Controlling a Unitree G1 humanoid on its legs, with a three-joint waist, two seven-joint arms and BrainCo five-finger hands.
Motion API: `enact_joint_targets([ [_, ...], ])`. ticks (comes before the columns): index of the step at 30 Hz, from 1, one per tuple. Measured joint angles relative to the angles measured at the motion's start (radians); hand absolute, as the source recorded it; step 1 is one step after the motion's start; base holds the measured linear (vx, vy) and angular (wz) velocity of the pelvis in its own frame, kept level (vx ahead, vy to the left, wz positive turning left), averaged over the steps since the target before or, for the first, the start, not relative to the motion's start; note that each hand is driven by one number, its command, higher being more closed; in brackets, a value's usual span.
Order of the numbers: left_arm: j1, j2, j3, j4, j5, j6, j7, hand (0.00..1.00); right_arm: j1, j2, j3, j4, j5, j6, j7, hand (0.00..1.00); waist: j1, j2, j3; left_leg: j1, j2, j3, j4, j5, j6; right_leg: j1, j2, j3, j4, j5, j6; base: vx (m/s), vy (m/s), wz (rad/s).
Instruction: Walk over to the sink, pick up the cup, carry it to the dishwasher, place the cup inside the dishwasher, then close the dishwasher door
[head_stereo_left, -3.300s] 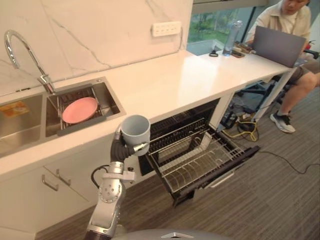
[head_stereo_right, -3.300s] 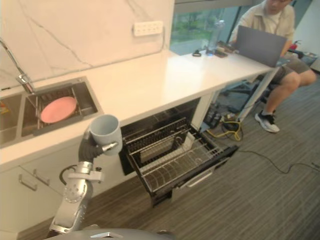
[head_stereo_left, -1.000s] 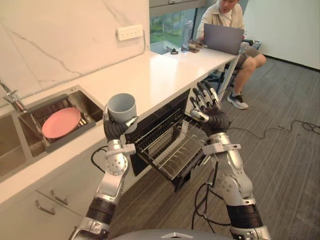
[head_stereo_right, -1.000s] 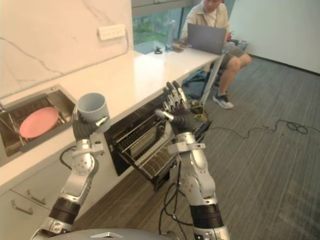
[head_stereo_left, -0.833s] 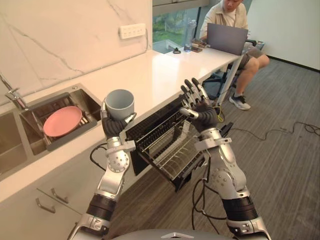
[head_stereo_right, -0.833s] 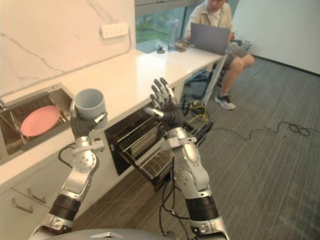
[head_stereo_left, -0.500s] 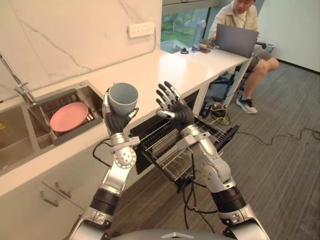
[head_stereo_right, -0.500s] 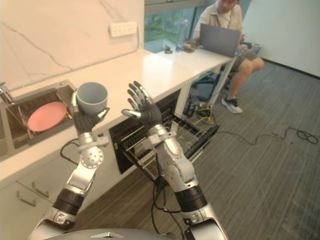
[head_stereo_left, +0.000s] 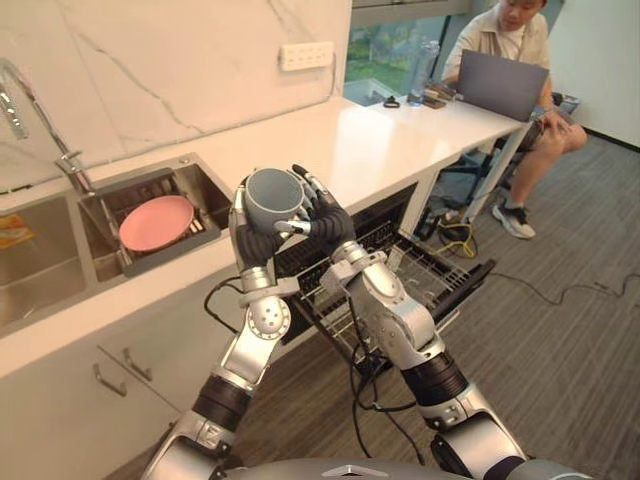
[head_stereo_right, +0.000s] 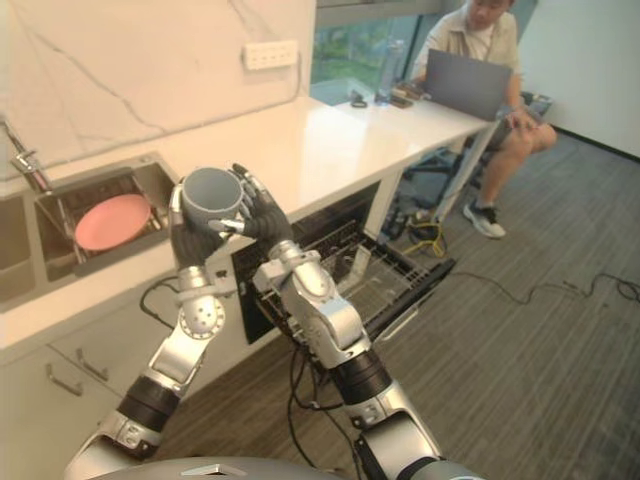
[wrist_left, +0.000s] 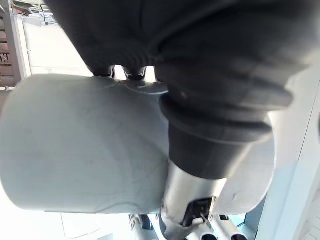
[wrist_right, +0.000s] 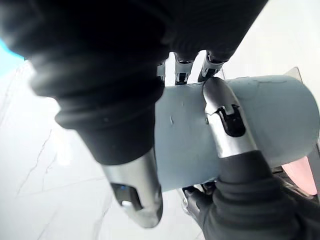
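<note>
A grey-blue cup (head_stereo_left: 272, 193) is held upright at chest height in front of the white counter, mouth up. My left hand (head_stereo_left: 253, 243) is shut on it from below and from the sink side, thumb on the wall. On the cup's other side my right hand (head_stereo_left: 326, 219) rests open against it, fingers over the far wall and thumb on the near wall. The right wrist view has the cup (wrist_right: 280, 115) between my right hand's (wrist_right: 100, 75) fingers and thumb. The left wrist view has the cup (wrist_left: 85, 145) against my left hand (wrist_left: 210, 75). Below and right, the dishwasher (head_stereo_left: 440, 285) stands open, its wire rack pulled out.
A sink (head_stereo_left: 205, 180) in the counter holds a pink plate (head_stereo_left: 155, 222), with a curved tap (head_stereo_left: 30, 100) behind. At the counter's far end a person (head_stereo_left: 510, 40) sits with a laptop (head_stereo_left: 500, 85). Cables (head_stereo_left: 455, 232) lie on the floor near the dishwasher door.
My right hand has swung left from in front of the dishwasher, fingers spread, and is now around the cup my left hand holds. The camera has turned slightly towards the sink.
</note>
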Motion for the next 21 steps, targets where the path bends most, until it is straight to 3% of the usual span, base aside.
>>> enact_joint_targets([
  [4, -0.001, 0.000, -0.019, 0.001, 0.000, 0.010, 0.002, 1.00, -0.043, 0.002, 0.020, 0.031, -0.042, 0.034, -0.051, 0.00, 0.001, 0.000, 0.000, -0.001, 0.000, -0.002, 0.000, 0.002, -0.001, 0.000, 0.000, -0.001, 0.001, -0.003, 0.004, -0.01, 0.000, 0.01],
  [11, -0.005, -0.001, -0.047, -0.001, 0.000, 0.030, 0.012, 1.00, -0.045, 0.008, 0.021, 0.034, -0.077, 0.039, -0.093, 0.00, 0.005, 0.000, 0.000, -0.015, 0.000, -0.023, 0.000, 0.010, -0.001, 0.001, 0.002, -0.021, -0.001, 0.002, -0.002, -0.01, -0.005, 0.07],
  [21, -0.019, -0.004, -0.049, -0.002, -0.003, 0.046, 0.102, 1.00, -0.080, 0.052, 0.059, 0.036, -0.123, 0.044, -0.191, 0.00, 0.014, 0.000, -0.001, -0.015, 0.000, -0.027, 0.000, 0.016, 0.001, 0.008, 0.003, -0.026, -0.007, 0.011, -0.004, 0.00, -0.002, 0.00],
])
